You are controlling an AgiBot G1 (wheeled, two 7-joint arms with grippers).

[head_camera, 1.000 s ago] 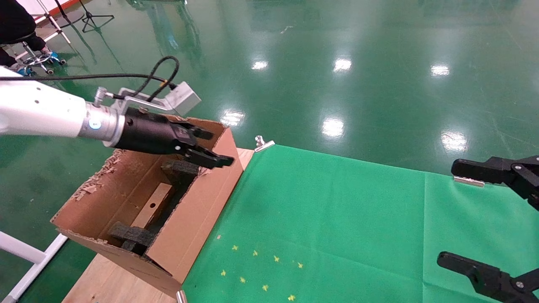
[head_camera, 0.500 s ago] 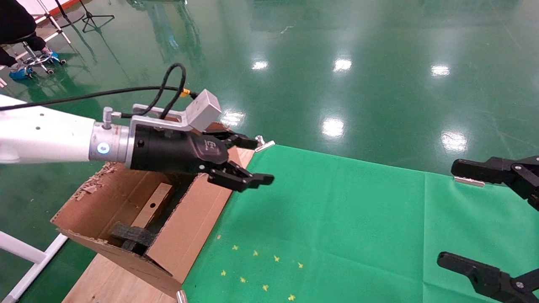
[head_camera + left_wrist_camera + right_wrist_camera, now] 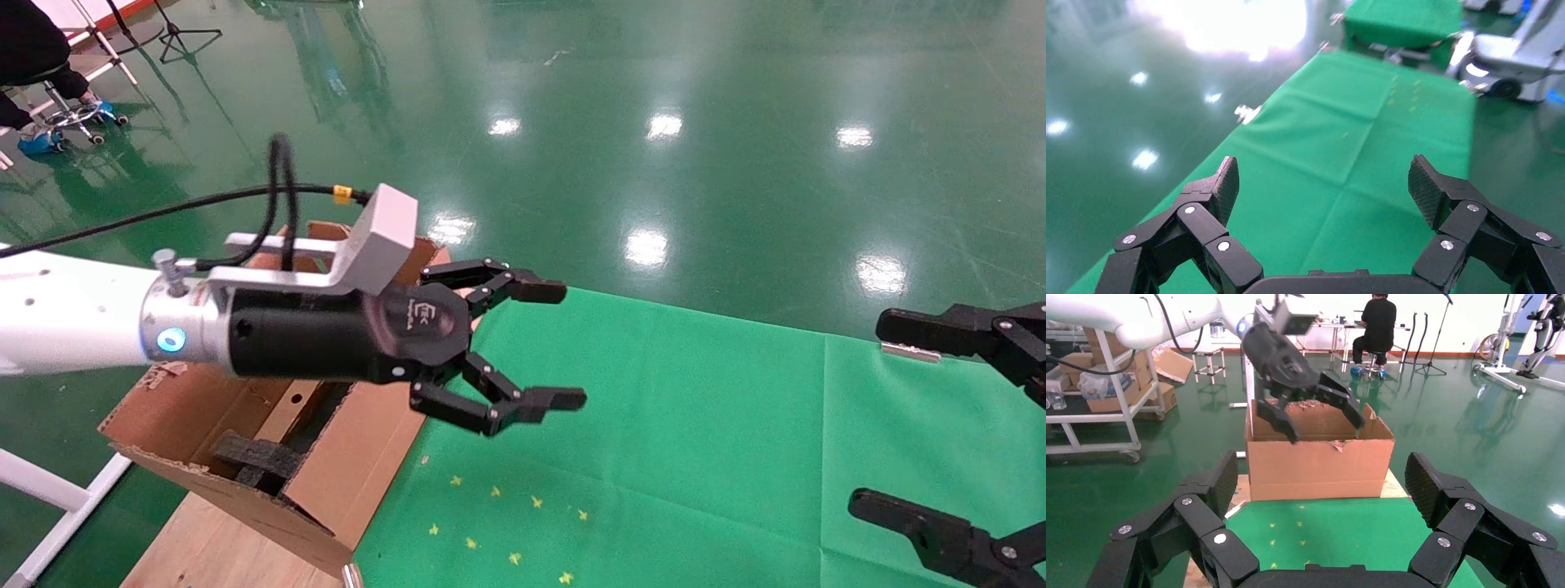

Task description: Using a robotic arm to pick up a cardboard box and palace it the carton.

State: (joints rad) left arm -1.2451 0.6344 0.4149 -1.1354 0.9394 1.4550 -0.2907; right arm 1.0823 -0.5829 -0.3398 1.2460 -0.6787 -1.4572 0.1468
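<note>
The carton (image 3: 368, 457) stands on the table's left end, with ragged flaps and dark foam blocks (image 3: 255, 459) inside. It also shows in the right wrist view (image 3: 1318, 465). The cardboard box (image 3: 280, 411) lies inside the carton, mostly hidden behind my left arm. My left gripper (image 3: 574, 344) is open and empty, up in the air just right of the carton, over the green cloth (image 3: 654, 425). In the left wrist view (image 3: 1322, 184) only cloth lies between its fingers. It also shows in the right wrist view (image 3: 1324, 425). My right gripper (image 3: 878, 412) is open and empty at the table's right edge.
A wooden board (image 3: 221, 539) lies under the carton. Metal clips (image 3: 909, 352) hold the cloth at the far edge. Small yellow marks (image 3: 498, 523) dot the cloth near the front. A white frame (image 3: 49, 498) stands left of the table; a seated person (image 3: 33, 49) is far left.
My left gripper has come up out of the carton and moved right, over the green cloth, with its fingers still spread wide. The cardboard box stays in the carton. The right arm has not moved.
</note>
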